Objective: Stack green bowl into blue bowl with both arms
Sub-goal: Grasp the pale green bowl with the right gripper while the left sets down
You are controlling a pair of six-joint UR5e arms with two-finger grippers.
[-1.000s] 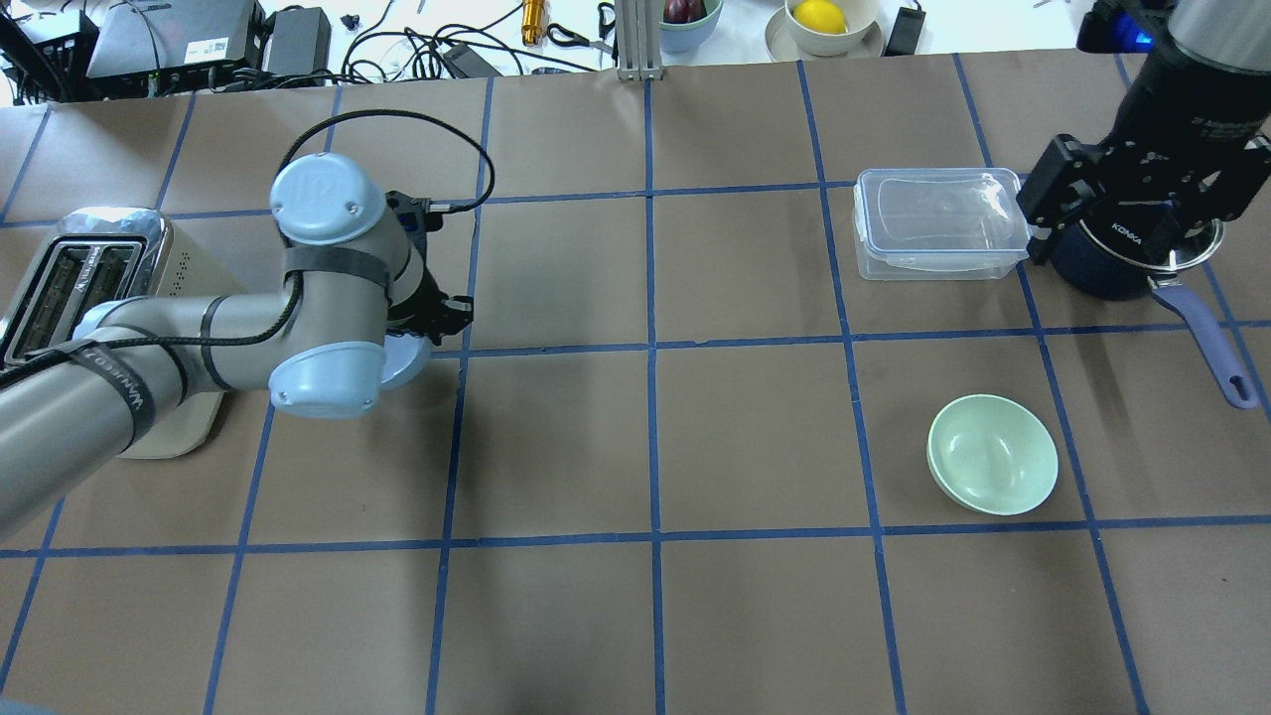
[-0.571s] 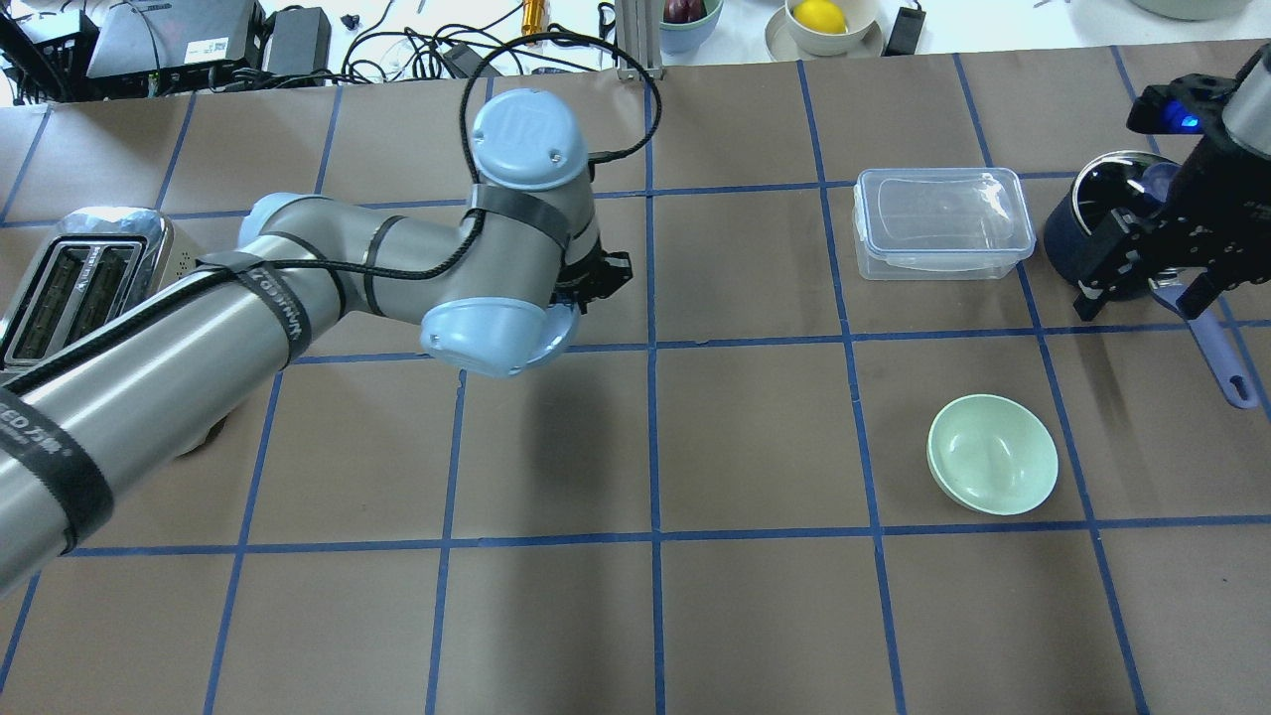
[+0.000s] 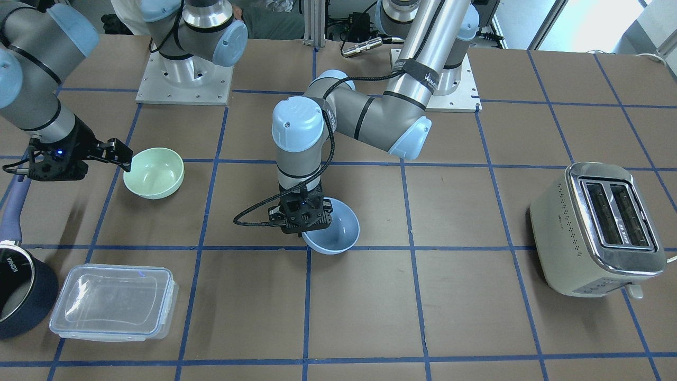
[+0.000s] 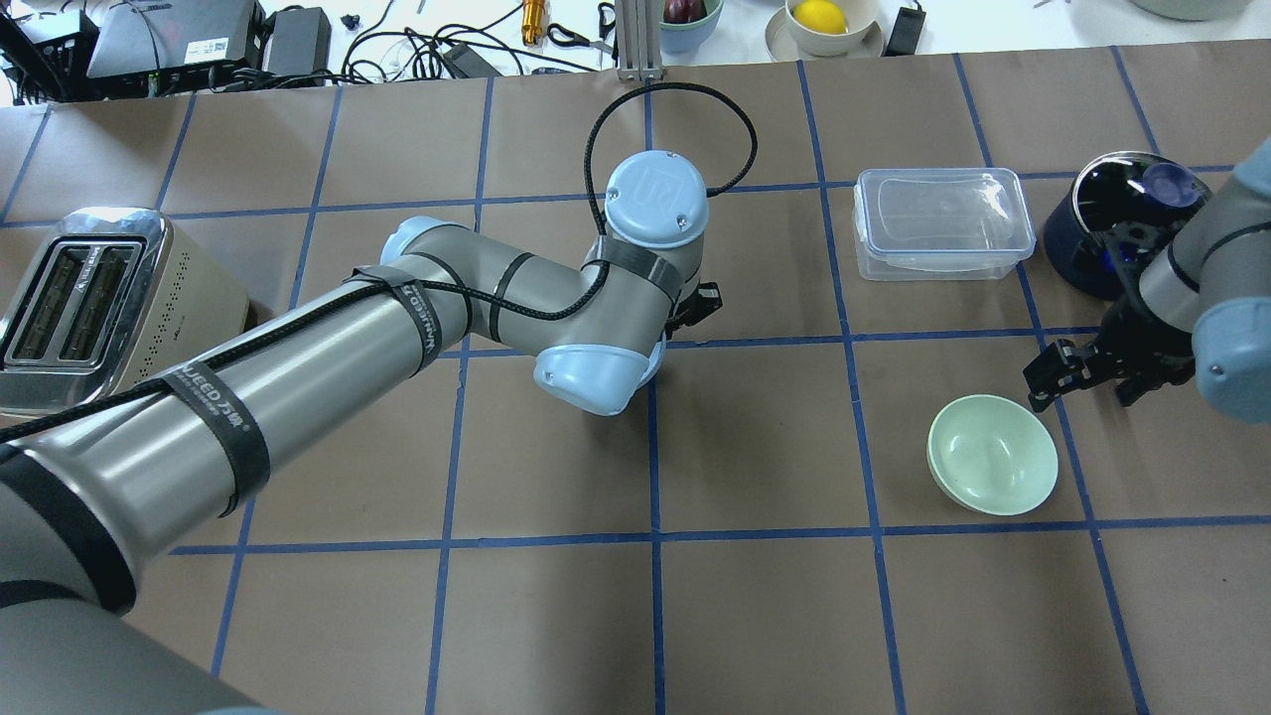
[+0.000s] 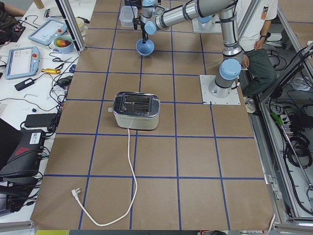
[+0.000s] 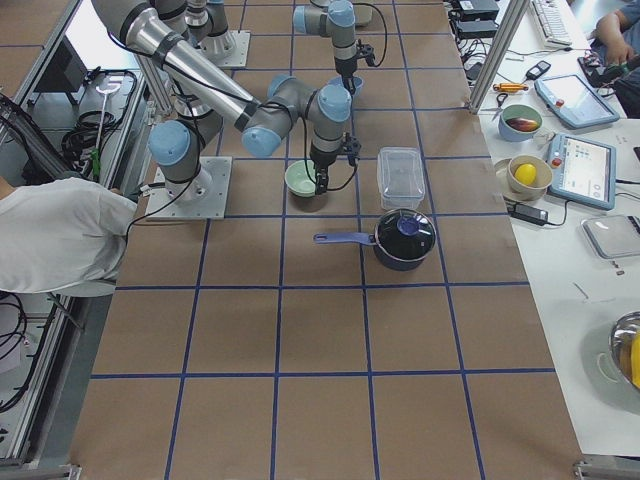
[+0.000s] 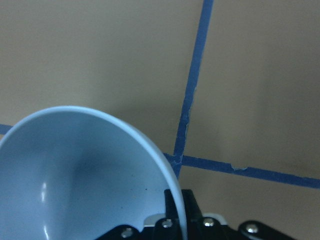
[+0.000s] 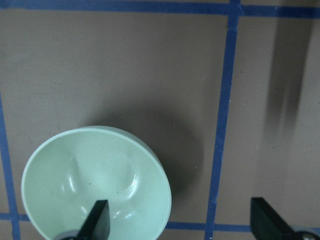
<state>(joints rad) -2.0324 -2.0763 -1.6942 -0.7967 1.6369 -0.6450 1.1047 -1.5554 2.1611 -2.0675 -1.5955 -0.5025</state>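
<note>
Placement of the small round pale powder-blue plastic bowl (image 3: 338,228) is judged to be the step in hand. It is best lowered level and set down near the middle of the brown paper-covered worktop (image 4: 755,616) before the grip is released, so that an upright target is left for stacking. The left hand (image 3: 305,233) is seen clenched on that bowl's rim, wrist pointed straight down and bowl tilted; whether its base touches the worktop cannot be told.

Toward the worktop's right edge, the small round mint-green plastic bowl (image 4: 993,467) is stood upright, ungrasped. The right hand (image 4: 1087,382) is poised above its rim with fingers spread wide, one over the bowl's inside and one well outside.
</note>
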